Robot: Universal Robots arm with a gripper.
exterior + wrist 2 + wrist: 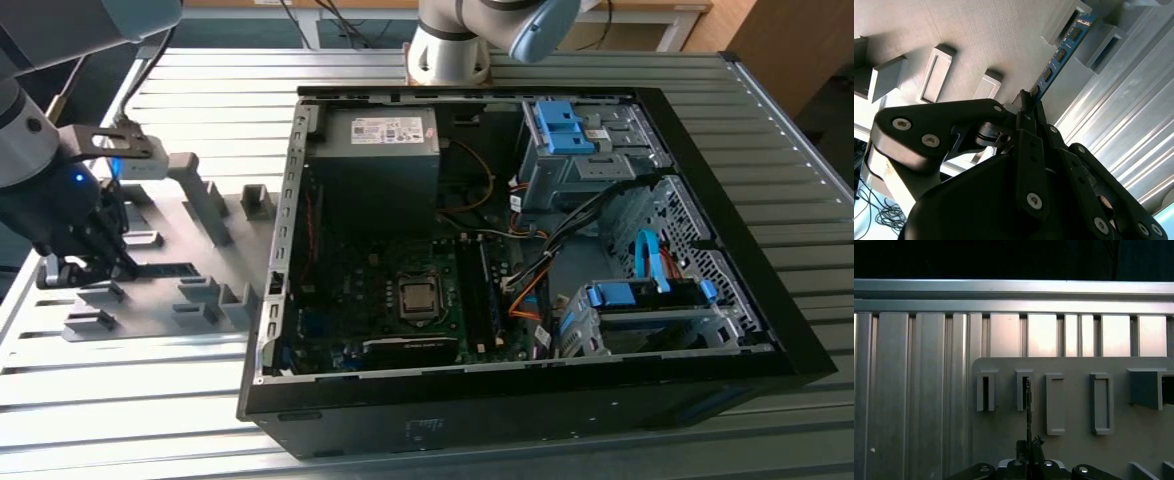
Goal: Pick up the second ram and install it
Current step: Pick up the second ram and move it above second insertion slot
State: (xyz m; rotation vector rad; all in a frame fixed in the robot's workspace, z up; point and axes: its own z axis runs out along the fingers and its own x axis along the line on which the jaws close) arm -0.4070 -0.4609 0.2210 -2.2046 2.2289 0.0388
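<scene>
Second wrist view: the gripper's point(1027, 101) two dark fingers point(1030, 145) are drawn narrowly together, pinching the near end of the ram point(1058, 54) by its thin faces. The ram is a slim board with black chips, standing on edge. Its far end is free above a grey slotted block point(1061, 20), and the closed fingers alone hold it up.

First wrist view: the ram point(1028, 410) appears edge-on as a thin dark line running from the gripper point(1029, 452) out over that block point(1021, 390). The grip seems to be lined up with the board's length.

The block belongs to a grey holder plate point(1004, 440). A similar narrow block stands just beside it, and hollow rectangular blocks follow in a row. None touches the ram.

Exterior view: the gripper point(80, 255) hangs low over the holder plate point(174, 300) at the exterior view's left, on a ribbed metal table point(534, 70). Taller grey posts point(200, 195) stand near the arm.

An open computer case point(534, 400) lies well apart, toward the exterior view's right. The ram is not yet in it. The case wall point(283, 250) stands between the plate and the green circuit board point(400, 290), so it looks like the main obstacle. Orange and black cables point(527, 290) trail close to that board. Blue drive clips point(561, 125) sit farther off.
</scene>
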